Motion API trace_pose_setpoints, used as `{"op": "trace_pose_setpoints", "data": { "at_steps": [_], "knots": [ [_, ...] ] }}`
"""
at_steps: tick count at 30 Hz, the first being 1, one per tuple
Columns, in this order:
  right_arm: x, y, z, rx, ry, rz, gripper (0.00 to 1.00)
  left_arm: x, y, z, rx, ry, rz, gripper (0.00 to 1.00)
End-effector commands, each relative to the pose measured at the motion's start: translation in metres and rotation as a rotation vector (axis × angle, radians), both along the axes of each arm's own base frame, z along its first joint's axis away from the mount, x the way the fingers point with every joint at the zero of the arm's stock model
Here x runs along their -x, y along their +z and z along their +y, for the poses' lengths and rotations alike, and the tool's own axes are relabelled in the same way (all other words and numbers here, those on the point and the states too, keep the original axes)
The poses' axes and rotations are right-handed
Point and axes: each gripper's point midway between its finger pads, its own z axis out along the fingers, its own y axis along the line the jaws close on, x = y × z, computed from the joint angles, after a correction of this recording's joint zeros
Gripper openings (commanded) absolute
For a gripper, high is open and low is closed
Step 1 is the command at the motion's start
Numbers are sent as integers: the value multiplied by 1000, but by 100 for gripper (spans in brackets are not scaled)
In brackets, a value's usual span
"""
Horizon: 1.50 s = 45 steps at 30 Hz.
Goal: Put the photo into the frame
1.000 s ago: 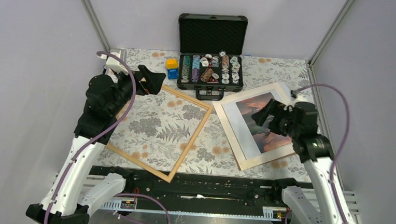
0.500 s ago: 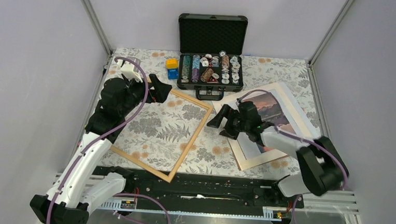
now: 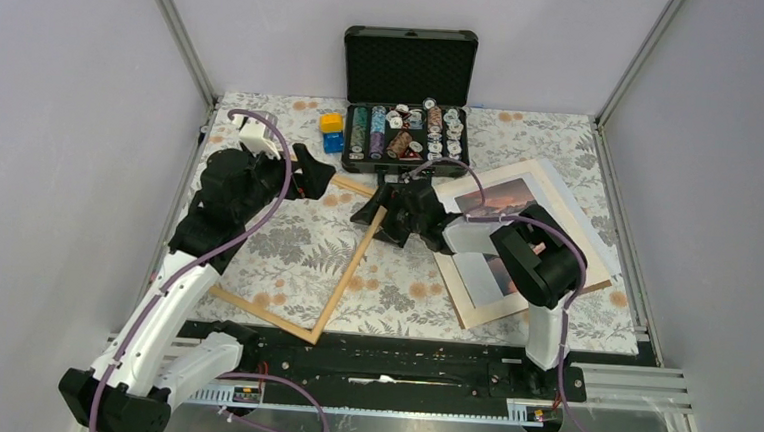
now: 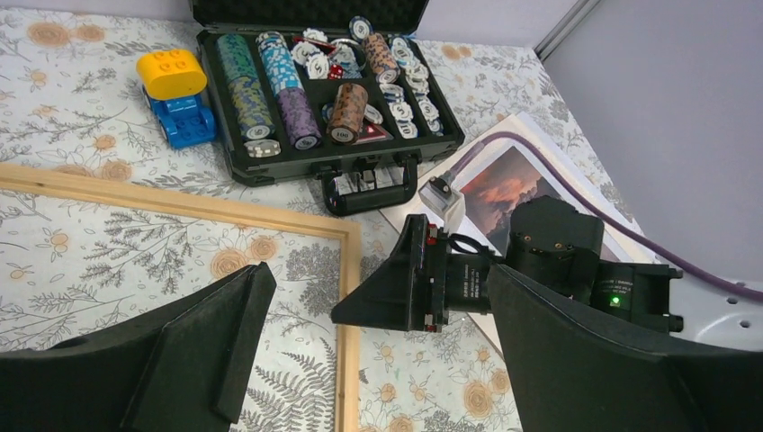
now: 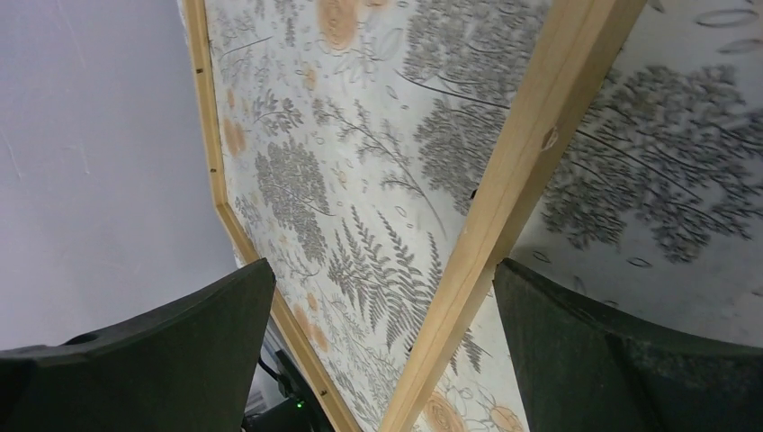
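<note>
Both left fingers (image 3: pixel 312 175) and right fingers (image 3: pixel 371 207) gape empty over the frame (image 3: pixel 351 270), flat toward the counter's (image 3: pixel 394 287) 9 o'clock, seemingly to square it before the photo (image 3: pixel 507 197), at 3 o'clock, goes in.

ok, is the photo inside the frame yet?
No, the photo lies to the right of the frame, outside its wooden border.

We are holding our black two-finger left gripper (image 3: pixel 313 175) and black two-finger right gripper (image 3: pixel 371 207) agape, arms outstretched, tips converging.
</note>
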Motion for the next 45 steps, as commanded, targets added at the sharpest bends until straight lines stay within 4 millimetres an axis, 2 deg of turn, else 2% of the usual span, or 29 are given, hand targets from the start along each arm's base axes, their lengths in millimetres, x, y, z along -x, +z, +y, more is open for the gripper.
{"op": "trace_pose_setpoints", "data": {
  "at_steps": [1,3,5,7,8,9,11,12,15,17,21,22,23,27,31,34,36,39,42,45],
  "knots": [
    [-17,28,-1,40,-7,-101,100,-6,3,-7,12,-15,-19,99],
    [-12,35,-32,116,-25,-127,100,-6,0,-11,12,-27,-9,99],
    [-2,37,-77,211,-55,-139,100,-6,-4,-17,11,-45,8,99],
    [13,33,-134,329,-88,-126,100,-7,-12,-29,17,-70,53,99],
    [26,24,-166,407,-103,-86,100,-5,-17,-40,28,-90,83,99],
    [37,23,-194,463,-121,-68,99,-2,-22,-53,47,-117,122,99],
    [54,30,-241,561,-155,-63,100,5,-36,-82,89,-177,212,99],
    [60,43,-258,597,-192,-93,100,8,-44,-99,106,-197,251,99],
    [80,55,-303,727,-296,-89,100,20,-76,-150,131,-279,349,99],
    [85,54,-320,743,-378,-51,100,26,-92,-182,135,-326,398,99],
    [79,48,-357,720,-581,87,100,33,-122,-244,116,-399,476,99],
    [78,44,-371,707,-640,119,100,36,-121,-256,117,-422,474,99],
    [73,42,-388,685,-720,134,100,38,-133,-269,100,-441,497,99],
    [69,30,-448,560,-946,205,100,41,-148,-309,174,-539,567,99],
    [67,34,-479,505,-1027,191,100,38,-172,-333,179,-566,624,99],
    [73,36,-509,522,-1119,176,100,41,-193,-342,149,-575,668,99],
    [75,33,-522,455,-1168,170,100,43,-205,-349,133,-597,716,99],
    [78,30,-528,387,-1181,147,100,44,-224,-354,94,-601,785,99],
    [97,19,-537,395,-1232,171,100,46,-237,-354,77,-593,821,99],
    [105,1,-521,288,-1227,213,100,47,-251,-352,73,-571,861,99]
  ]
}}
